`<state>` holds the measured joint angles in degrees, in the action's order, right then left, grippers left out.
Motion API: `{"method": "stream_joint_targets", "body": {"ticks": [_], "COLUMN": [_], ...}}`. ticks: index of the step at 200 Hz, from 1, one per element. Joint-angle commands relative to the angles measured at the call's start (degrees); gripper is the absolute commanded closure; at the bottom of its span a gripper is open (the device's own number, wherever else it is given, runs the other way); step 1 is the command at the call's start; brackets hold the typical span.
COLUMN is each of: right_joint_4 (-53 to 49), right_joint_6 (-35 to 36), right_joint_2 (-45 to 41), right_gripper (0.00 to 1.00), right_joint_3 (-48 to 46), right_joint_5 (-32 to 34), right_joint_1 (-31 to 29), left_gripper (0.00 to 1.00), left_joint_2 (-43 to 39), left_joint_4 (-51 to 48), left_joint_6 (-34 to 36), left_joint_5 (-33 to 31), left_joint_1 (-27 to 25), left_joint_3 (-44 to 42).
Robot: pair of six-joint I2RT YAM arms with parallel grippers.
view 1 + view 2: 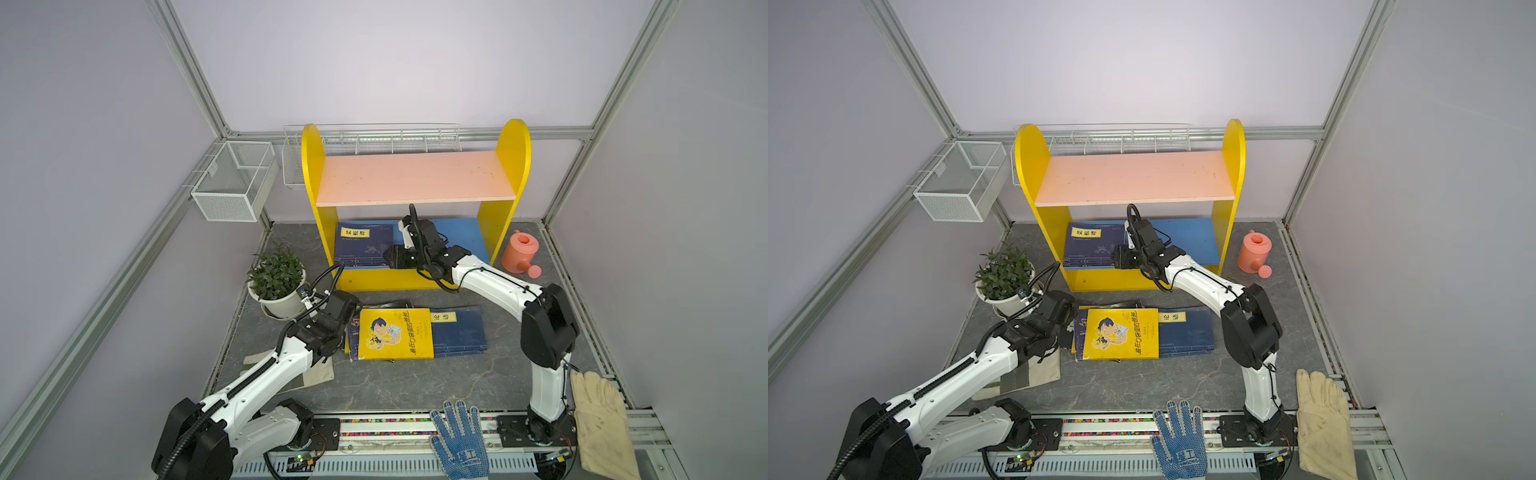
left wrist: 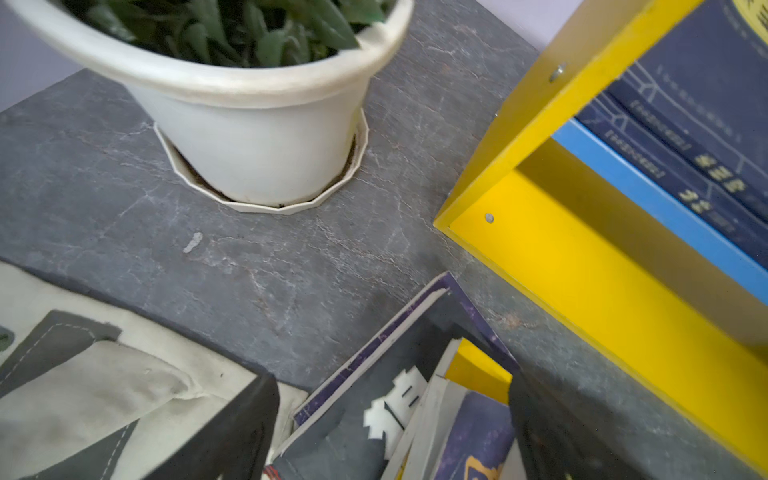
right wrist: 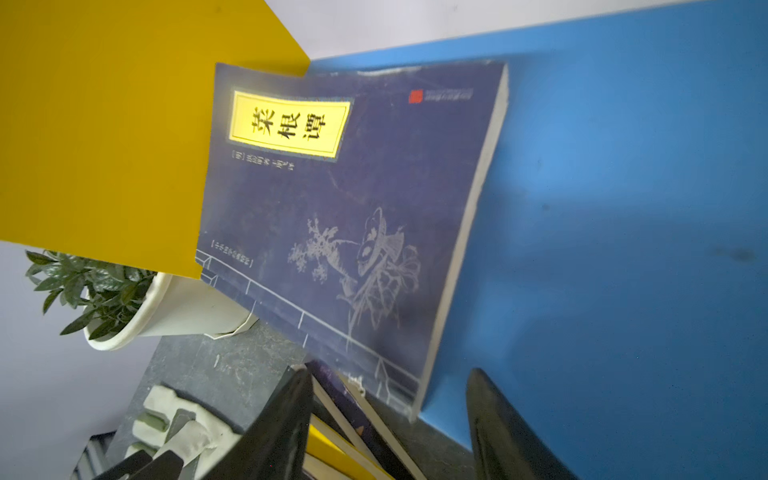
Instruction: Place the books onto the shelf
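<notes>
Mid-frame in a top view, a pile of books [image 1: 395, 334] lies on the table [image 1: 395, 386]. The left gripper [image 1: 348, 328] straddles its left edge, jaws apart. Farther back, the right gripper [image 1: 390, 257], fingers spread, hangs beside the navy book [image 1: 363, 245] on the shelf [image 1: 505, 166], on its blue board [image 1: 457, 237].

Navy paperback with yellow title label [image 3: 353, 208] flat on blue shelf board [image 3: 623, 208], one edge against yellow side panel [image 3: 104, 145]. Black right gripper [image 3: 388, 374], fingers spread apart.

You're at a robot lab cell, aluminium frame [image 1: 189, 70] around plain lilac walls [image 1: 395, 54], arms [image 1: 490, 282] bolted to a rail [image 1: 382, 430], shelf [image 1: 513, 158] and plant [image 1: 276, 274] staged on a grey mat [image 1: 415, 382].
</notes>
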<state>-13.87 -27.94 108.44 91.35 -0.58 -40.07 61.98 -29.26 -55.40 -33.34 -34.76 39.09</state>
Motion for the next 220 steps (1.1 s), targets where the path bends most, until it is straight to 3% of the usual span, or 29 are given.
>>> {"method": "stream_joint_targets", "body": {"ticks": [1, 42, 80, 123, 166, 220], "right_joint_4": [0.22, -10.25, -17.88, -19.08, -17.7, -13.25], "right_joint_6": [5.77, 10.73, 8.98, 2.92, 2.39, 1.78], "right_joint_2": [-10.06, -21.01, -29.67, -33.1, -32.2, -32.78], "right_gripper": [0.36, 0.35, 0.33, 0.33, 0.34, 0.38], "right_joint_3": [-6.17, -22.19, -33.98, -44.24, -50.36, -57.0], "right_joint_5": [3.38, -1.77, 7.62, -0.91, -8.56, -17.37], "right_joint_1": [0.32, 0.4, 3.31, 17.01, 24.44, 30.04], "left_gripper": [0.12, 0.12, 0.12, 0.12, 0.13, 0.2], "left_joint_2": [0.08, 0.66, 2.65, 12.75, 25.19, 37.86], "left_joint_4": [2.87, 7.01, 10.47, 12.94, 14.92, 13.58], "left_joint_6": [8.87, 18.5, 24.59, 35.01, 44.0, 49.66], "left_joint_5": [5.53, 17.38, 18.13, 22.28, 27.81, 36.25], "left_joint_1": [0.31, -0.24, -5.59, -13.19, -19.28, -22.24], "left_joint_3": [0.81, -0.42, 1.5, 9.91, 20.13, 32.95]}}
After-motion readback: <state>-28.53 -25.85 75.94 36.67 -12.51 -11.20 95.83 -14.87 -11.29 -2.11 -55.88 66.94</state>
